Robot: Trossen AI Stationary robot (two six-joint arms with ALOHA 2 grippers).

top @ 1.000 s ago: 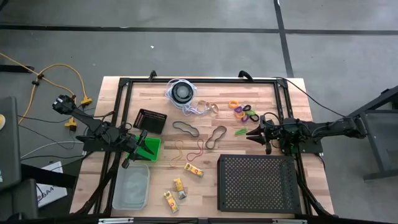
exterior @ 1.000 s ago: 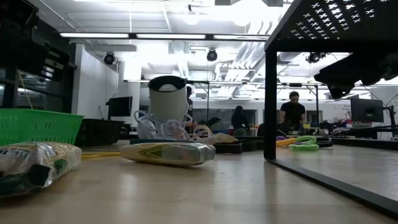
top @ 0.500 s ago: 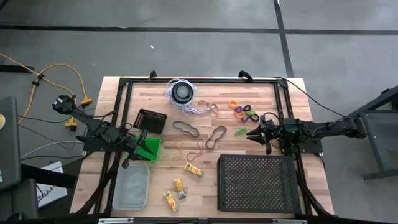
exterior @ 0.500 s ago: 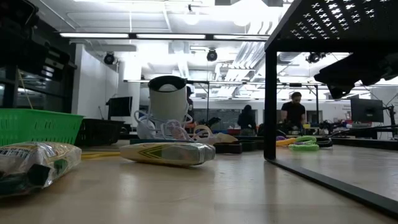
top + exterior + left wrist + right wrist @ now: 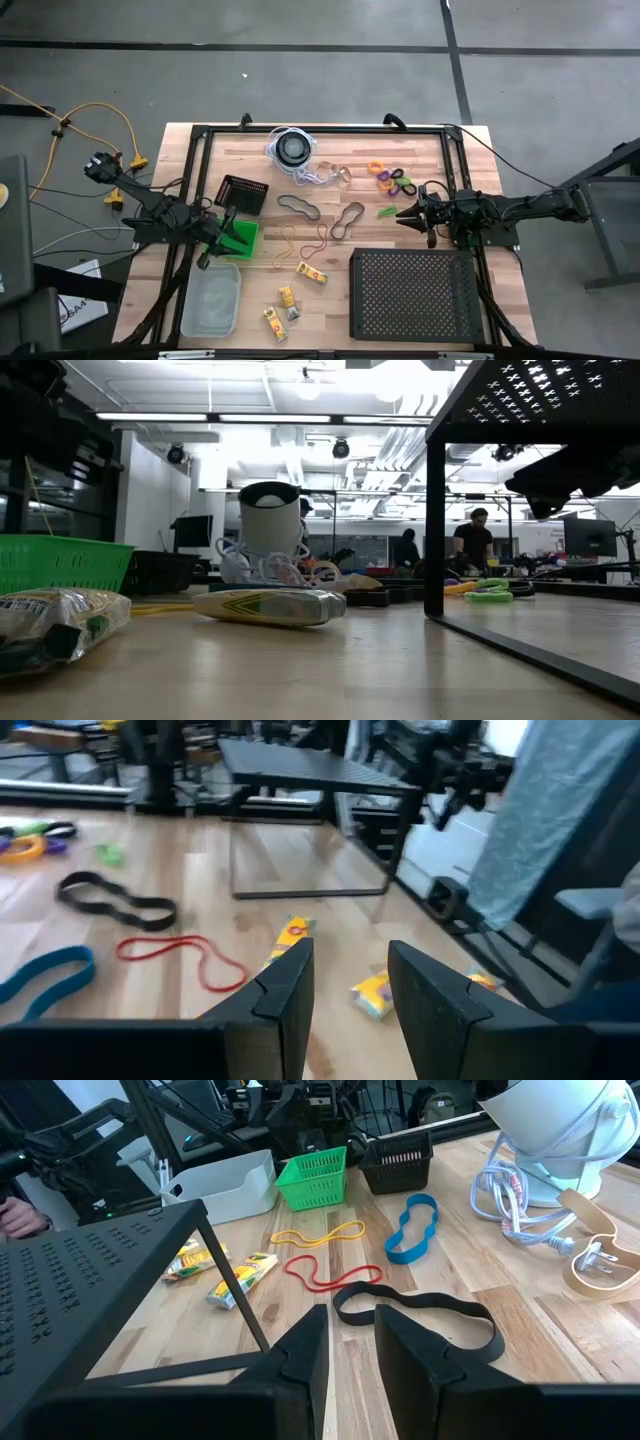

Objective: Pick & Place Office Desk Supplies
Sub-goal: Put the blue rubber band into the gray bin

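The supplies lie loose on the wooden table: a dark rubber band [image 5: 348, 220], a blue-grey one [image 5: 297, 206], a red one [image 5: 318, 238] and a yellow one [image 5: 285, 240]. Yellow packets [image 5: 311, 272] lie near the front, and coloured rings [image 5: 390, 178] and a green clip [image 5: 387, 211] lie far right. My left gripper [image 5: 225, 225] hovers open over the green basket [image 5: 244, 240]. My right gripper [image 5: 405, 213] is open just right of the green clip and touches nothing. The right wrist view shows the dark band [image 5: 420, 1315] just ahead of its fingers.
A round white lamp-like device with a coiled white cord [image 5: 292, 147] stands at the far edge. The large black perforated tray [image 5: 413, 293] stands on legs at the near right. A clear bin [image 5: 212, 300] and a black basket [image 5: 242, 193] flank the green basket. People stand far behind the table.
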